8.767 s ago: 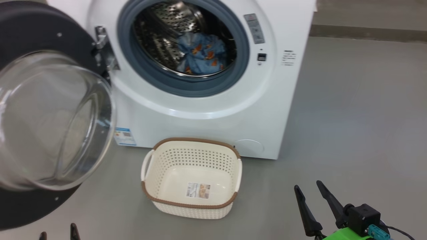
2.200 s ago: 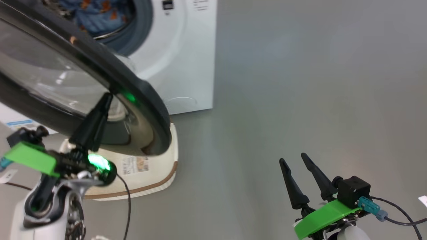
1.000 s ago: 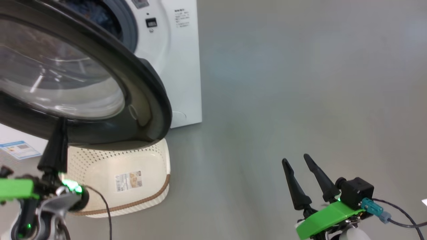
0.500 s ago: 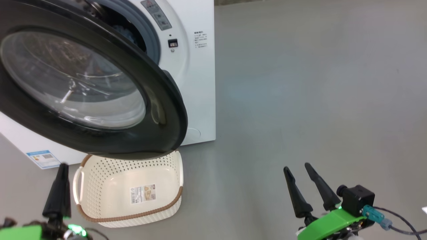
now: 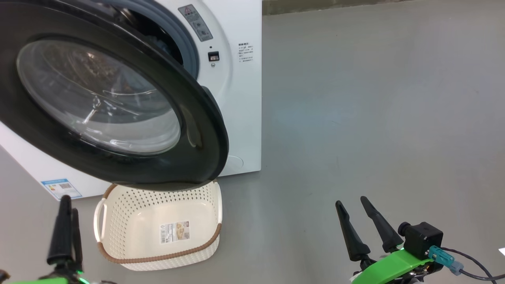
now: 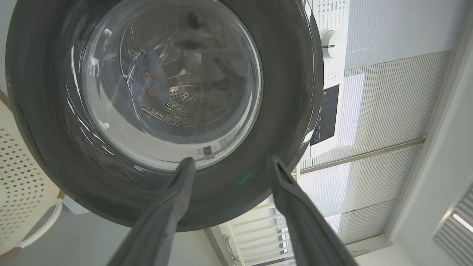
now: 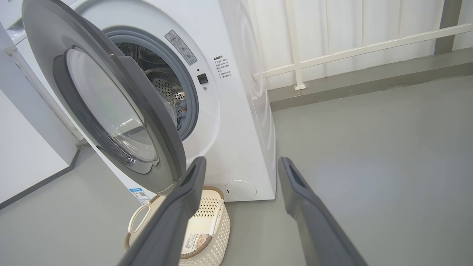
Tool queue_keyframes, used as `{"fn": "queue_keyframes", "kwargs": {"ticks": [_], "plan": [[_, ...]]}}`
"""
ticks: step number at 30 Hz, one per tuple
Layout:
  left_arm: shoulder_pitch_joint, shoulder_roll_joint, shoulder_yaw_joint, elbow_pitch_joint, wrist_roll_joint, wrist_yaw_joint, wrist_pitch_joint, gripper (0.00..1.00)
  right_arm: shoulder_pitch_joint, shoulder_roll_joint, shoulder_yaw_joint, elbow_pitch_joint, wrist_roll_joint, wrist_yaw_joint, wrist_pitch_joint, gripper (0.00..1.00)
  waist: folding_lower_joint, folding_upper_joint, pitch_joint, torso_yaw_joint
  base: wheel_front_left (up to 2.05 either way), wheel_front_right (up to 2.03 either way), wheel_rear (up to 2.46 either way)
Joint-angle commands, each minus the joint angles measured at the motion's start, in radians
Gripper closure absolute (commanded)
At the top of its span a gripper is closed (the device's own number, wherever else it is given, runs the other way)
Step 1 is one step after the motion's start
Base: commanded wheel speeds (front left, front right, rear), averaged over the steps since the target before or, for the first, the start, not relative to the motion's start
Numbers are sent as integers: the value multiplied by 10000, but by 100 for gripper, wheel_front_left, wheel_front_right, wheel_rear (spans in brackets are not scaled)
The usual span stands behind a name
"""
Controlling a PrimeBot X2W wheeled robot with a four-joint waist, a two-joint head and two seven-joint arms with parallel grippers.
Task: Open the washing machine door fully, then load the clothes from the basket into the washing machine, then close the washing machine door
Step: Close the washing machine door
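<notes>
The left gripper's (image 6: 231, 160) fingers are spread apart, with nothing grasped between them. In the left wrist view they are pointed at the lower black rim of the door (image 5: 197, 130), close to it but not touching. The right gripper's (image 5: 350, 202) fingers are likewise parted and hold nothing. They are held over bare grey floor (image 5: 375, 118), well apart from the machine.

The door is hung ajar, swung partway across the opening of the washer (image 5: 240, 98), so the drum is largely screened from the head view. A gap is left at the latch side, where the grey gasket (image 5: 189, 47) is seen. The clothes (image 7: 180, 112) lie inside the drum: a strip of blue fabric is seen through that gap, and blue cloth with orange prints is seen through the door glass in the left wrist view.

The basket (image 5: 158, 258) is set on the floor just before the washer, its far end overhung by the door's lower edge. A label sticker (image 5: 174, 231) is seen on its bare bottom. A blue energy sticker (image 5: 61, 188) is placed low on the washer front and a round hatch (image 7: 241, 190) at its lower corner. A pale panelled wall (image 7: 351, 40) is seen behind.
</notes>
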Motion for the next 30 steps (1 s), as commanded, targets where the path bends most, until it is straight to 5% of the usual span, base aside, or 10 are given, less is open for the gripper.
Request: {"fn": "queue_keyframes", "kwargs": {"ticks": [1, 14, 24, 30], "plan": [[-13, 254, 168, -346, 476, -105, -219, 0, -54, 39, 263, -254, -52, 16, -120, 0, 0, 0, -27, -5, 0, 0, 0], [230, 1959, -1789, 712, 5926, -105, -3514, 0, 21, 39, 235, -258, -119, 16, -120, 0, 0, 0, -156, 15, 0, 0, 0], [584, 1132, -549, 518, 10800, -105, -3544, 0, 54, 39, 176, -314, -142, 16, -120, 0, 0, 0, -129, 37, 0, 0, 0], [962, 740, -397, 560, 12480, -105, -3545, 0, 76, 39, 166, -314, -166, 16, -120, 0, 0, 0, -153, 12, 0, 0, 0]]}}
